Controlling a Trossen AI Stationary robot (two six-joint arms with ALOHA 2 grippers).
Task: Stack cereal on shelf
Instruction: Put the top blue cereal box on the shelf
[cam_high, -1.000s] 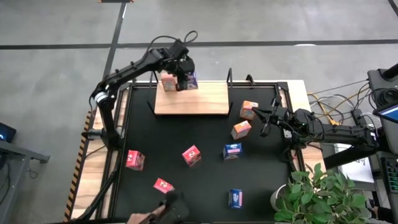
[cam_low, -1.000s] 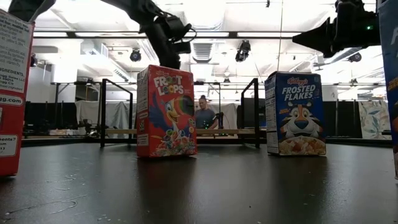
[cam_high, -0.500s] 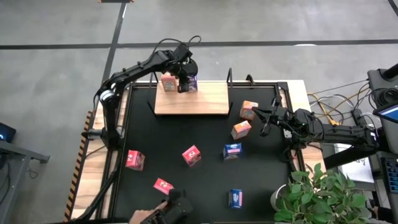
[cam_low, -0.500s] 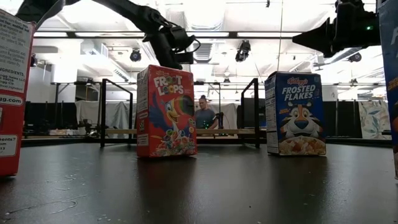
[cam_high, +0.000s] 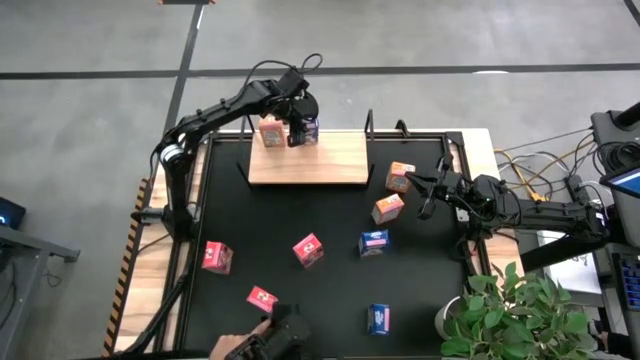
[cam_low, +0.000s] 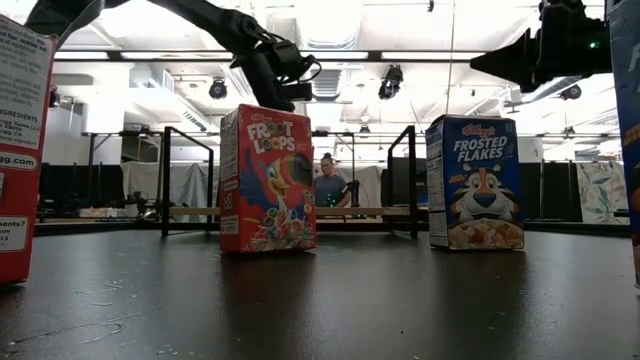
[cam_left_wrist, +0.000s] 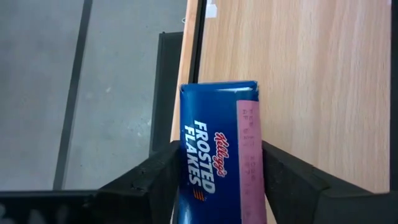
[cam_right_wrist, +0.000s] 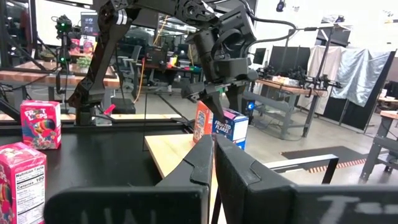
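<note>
left gripper (cam_left_wrist: 217, 186) over shelf (cam_high: 320, 165) back edge, fingers close beside blue cereal box (cam_left_wrist: 217, 168), grip unclear, right gripper (cam_high: 428, 200) closed, empty, right of shelf

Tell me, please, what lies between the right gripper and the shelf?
In the high view, two orange boxes lie between the right gripper and the shelf: one off the board's corner, another lower on the black mat.

A potted green plant (cam_high: 520, 310) sits at the table's right near corner; 1 seated person (cam_low: 326, 183) shows beyond the table.
</note>
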